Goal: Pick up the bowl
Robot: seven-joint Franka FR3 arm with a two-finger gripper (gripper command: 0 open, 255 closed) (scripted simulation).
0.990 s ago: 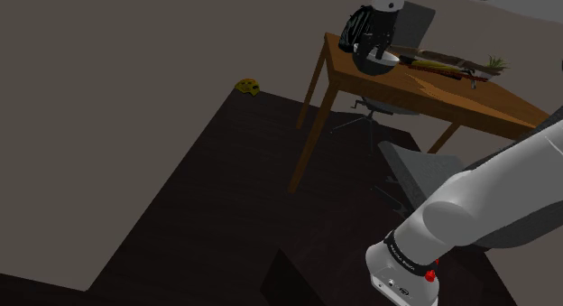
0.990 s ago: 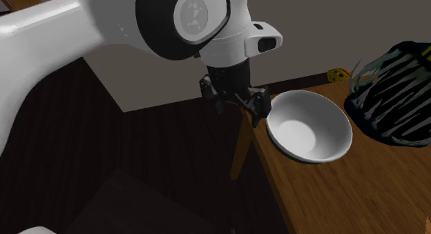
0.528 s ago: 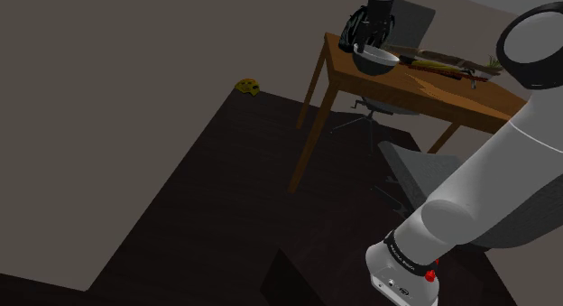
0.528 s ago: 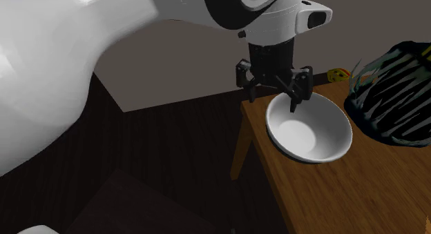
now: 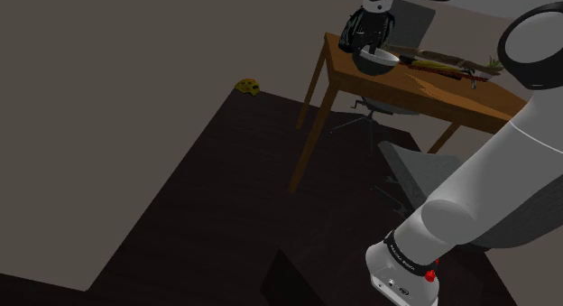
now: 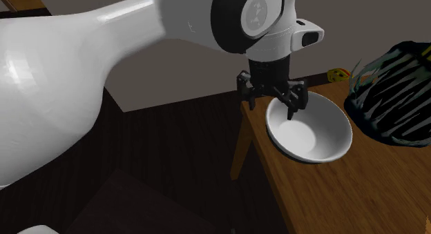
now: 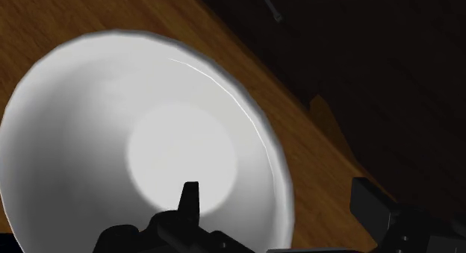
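A white bowl (image 6: pixel 314 132) stands near the corner of a wooden table (image 6: pixel 324 198); it also appears as the white bowl (image 5: pixel 374 60) and the white bowl (image 7: pixel 112 139). My black gripper (image 6: pixel 271 101) hangs open over the bowl's rim on the side towards the table corner. In the wrist view the gripper (image 7: pixel 280 207) straddles that rim: one finger (image 7: pixel 190 199) is over the bowl's inside, the other (image 7: pixel 373 207) is outside, above the table edge. Neither finger touches the bowl. In the shoulder view the gripper (image 5: pixel 372 44) sits just above the bowl.
A dark striped basket-like object (image 6: pixel 394 94) stands close beside the bowl. A long tray (image 5: pixel 447 60) lies further along the table; the grey back of an office chair stands behind the table. The chair's base is under it. A yellow object (image 5: pixel 248 86) lies on the dark floor.
The gripper has swung from beside the table corner to over the bowl's rim and has come down a little. Its fingers have stayed open. The bowl has not moved.
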